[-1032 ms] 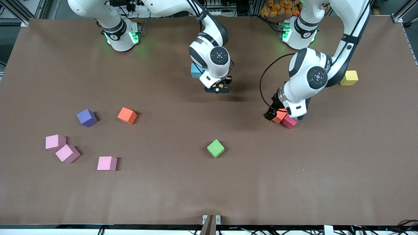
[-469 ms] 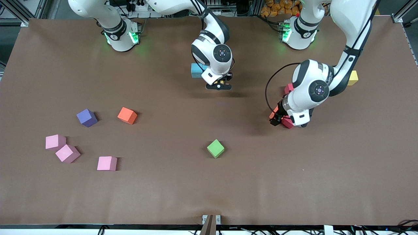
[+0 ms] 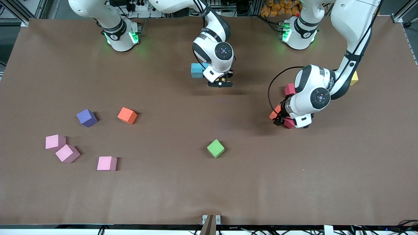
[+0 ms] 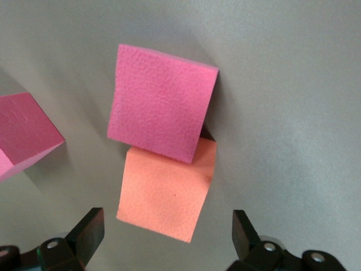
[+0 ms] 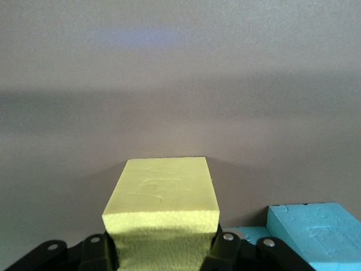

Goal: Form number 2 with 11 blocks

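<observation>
Fingers (image 5: pixel 223 248) of the right gripper (image 5: pixel 163 251) pinch a pebbly yellow foam cube (image 5: pixel 162 212) beside the light blue block (image 3: pixel 197 70); left gripper (image 4: pixel 166 237) fingers spread wide over matte orange (image 4: pixel 165 193) and pink cubes (image 4: pixel 161 101) touching on the bench (image 3: pixel 209 182).

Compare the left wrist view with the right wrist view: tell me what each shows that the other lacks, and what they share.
Only the left wrist view: the open left gripper over an orange block, a pink block touching that one, and a red block apart from them.

Only the right wrist view: the right gripper shut on a yellow block, with a light blue block beside it.

Both: the bare brown table.
</observation>
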### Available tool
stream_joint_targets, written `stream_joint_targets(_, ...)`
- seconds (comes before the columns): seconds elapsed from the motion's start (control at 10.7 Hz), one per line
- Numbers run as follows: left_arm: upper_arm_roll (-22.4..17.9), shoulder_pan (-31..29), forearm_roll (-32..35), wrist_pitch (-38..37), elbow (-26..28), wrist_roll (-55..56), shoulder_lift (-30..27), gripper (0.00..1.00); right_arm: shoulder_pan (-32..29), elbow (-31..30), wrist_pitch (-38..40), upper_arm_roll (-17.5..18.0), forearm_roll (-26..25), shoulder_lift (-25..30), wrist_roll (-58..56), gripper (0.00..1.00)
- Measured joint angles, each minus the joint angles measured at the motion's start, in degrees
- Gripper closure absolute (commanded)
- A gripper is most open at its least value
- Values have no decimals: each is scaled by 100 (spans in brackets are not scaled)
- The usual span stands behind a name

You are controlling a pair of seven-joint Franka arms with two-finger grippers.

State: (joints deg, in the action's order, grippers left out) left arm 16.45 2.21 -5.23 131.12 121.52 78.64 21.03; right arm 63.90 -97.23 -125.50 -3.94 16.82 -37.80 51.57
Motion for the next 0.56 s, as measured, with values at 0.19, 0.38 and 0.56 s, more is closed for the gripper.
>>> stream_joint_targets(0.19,-32,0,12,-14,-2,-12,51,0,6,-2,-1,0,0,0,1,78)
stream_joint_targets(0.38,-39,0,154,-28,-2,-130,138,0,37,-3,-2,0,0,0,1,78)
stream_joint_targets(0.56,-65,0,186,-28,-5,-313,231,0,79,-7,-2,0,0,1,2,78)
